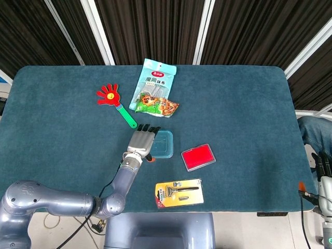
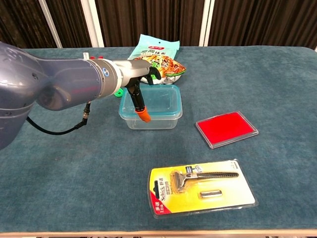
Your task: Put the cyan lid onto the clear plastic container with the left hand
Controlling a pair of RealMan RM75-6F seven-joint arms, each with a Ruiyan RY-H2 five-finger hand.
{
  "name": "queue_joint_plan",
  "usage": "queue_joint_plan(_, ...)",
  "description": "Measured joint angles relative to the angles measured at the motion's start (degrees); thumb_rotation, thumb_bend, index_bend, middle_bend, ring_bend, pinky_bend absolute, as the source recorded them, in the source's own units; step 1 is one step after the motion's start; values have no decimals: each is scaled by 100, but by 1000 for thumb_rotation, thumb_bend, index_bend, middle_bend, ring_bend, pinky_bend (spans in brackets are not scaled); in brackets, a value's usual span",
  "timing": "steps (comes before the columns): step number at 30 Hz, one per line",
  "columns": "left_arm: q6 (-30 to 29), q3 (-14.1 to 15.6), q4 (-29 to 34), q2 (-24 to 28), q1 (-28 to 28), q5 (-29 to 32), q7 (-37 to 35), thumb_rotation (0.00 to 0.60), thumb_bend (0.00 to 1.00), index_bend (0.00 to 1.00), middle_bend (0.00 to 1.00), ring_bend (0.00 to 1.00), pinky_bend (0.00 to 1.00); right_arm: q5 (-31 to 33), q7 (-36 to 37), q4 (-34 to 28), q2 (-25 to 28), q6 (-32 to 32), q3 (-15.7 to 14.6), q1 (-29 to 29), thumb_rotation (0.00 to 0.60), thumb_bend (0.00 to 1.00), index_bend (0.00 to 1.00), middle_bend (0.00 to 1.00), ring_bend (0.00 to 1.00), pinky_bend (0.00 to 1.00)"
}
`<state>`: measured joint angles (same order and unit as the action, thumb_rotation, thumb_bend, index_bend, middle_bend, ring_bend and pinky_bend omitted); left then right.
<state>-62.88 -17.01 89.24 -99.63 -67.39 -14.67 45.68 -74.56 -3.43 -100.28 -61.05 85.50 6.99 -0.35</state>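
Lid is sitting flat on top of the container, its edges lining up with the container's rim, near the middle of the tabletop. My left hand is resting over the lid's left side, palm down, with the fingers stretched forward across it and the orange-tipped thumb hanging down in front of the container's near wall. I am not gripping anything; the fingers are lying fairly straight and slightly apart, and the chest view is showing them pressing or hovering right at the lid's far left corner, though I cannot tell if they are actually touching.

My right hand is hanging off the tabletop's right end, well apart from everything; its dark fingers, pale palm and orange-tipped thumb are showing, and I cannot tell how far apart they are.

Just behind the container a snack packet is lying on a bigger pale-green bag. A red hand-shaped clapper is lying to the left of the bags. A red case is lying to the right of the container, and a carded razor is lying near the front edge.
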Motion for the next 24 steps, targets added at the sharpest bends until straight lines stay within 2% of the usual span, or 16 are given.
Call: queue_joint_plan(24, -1, -39, -83, -74, 48, -47, 12, 600, 175, 109, 297, 0, 0, -11, 20, 12, -6, 4, -7, -6, 600, 414, 35, 0, 0, 0)
